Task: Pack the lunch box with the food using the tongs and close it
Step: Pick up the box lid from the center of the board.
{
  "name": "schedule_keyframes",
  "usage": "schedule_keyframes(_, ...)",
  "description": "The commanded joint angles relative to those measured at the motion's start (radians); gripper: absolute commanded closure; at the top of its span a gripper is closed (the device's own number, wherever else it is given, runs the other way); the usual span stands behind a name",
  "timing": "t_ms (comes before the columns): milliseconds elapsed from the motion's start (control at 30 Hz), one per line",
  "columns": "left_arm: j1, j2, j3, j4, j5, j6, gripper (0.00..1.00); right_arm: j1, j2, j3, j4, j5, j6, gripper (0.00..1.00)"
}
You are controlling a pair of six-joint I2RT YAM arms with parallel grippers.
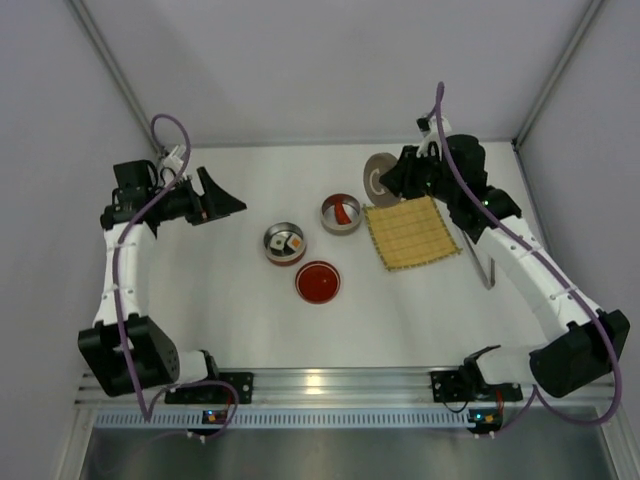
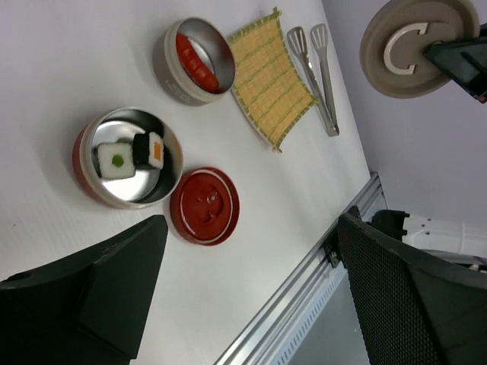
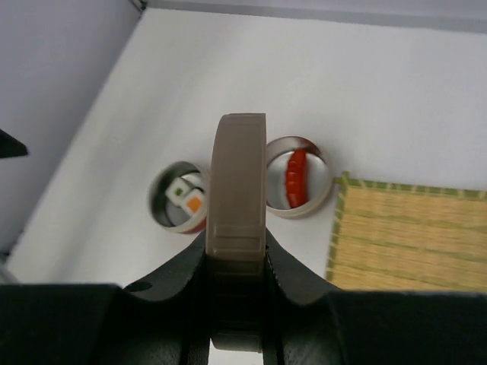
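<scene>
- Steel tongs [image 1: 487, 262] lie flat on the surface [image 1: 230, 320], just right of the bamboo mat [image 1: 411, 232], and neither arm touches them. We take it they are parked there because the picking is over.
- The food is inside the tins. Two sushi cubes [image 2: 116, 160] sit side by side in the red-walled tin [image 2: 85, 171], and the long red piece [image 2: 194, 62] lies in the grey tin [image 2: 169, 72]. The mat itself is bare.
- The right claw [image 3: 240, 255] is clenched on the beige lid [image 1: 375, 180], pinching its rim so the disc hangs on edge behind the mat. We judge that this grip leaves the lid's face free to be lowered onto a tin.
- The left claw [image 1: 226, 190] is released, spread wide and holding nothing. It is off to the left, well apart from the tins, which keeps the middle free for the other arm.
- The red lid [image 2: 204, 205] rests on the surface just beside the sushi tin, so both tins stand uncovered.
- Only the closing seems left to us.
</scene>
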Motion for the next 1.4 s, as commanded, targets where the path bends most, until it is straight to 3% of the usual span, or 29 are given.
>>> schedule_keyframes(0,-0.101,-0.13,-0.072,0.451,-0.16,-0.329,0.02,-0.032,0.002,-0.037,0.225,-0.065,0.392,1.0)
schedule_keyframes(133,-0.315,-0.113,-0.083,0.544,-0.22,-0.438,0.03,-0.066,0.06,-0.104,0.401,-0.19,0.605,1.0)
schedule_keyframes(300,-0.481,-0.038,-0.11,0.731,-0.269,-0.604,0.12,-0.03,0.112,0.002,0.411,-0.255,0.595,1.0)
schedule_keyframes(433,-0.495,0.008,-0.118,0.83,-0.24,-0.7,0.18,-0.025,0.155,0.034,0.484,-0.315,0.614,1.0)
schedule_keyframes(667,-0.549,0.046,-0.124,0.96,-0.235,-0.757,0.23,0.0,0.149,-0.085,0.633,-0.384,0.676,1.0)
schedule_keyframes(867,-0.567,0.054,-0.116,0.979,-0.232,-0.77,0.27,0.027,0.126,-0.099,0.616,-0.376,0.632,1.0)
schedule_keyframes(1367,-0.592,0.066,-0.104,0.928,-0.269,-0.734,0.28,0.116,0.091,-0.058,0.54,-0.332,0.523,1.0)
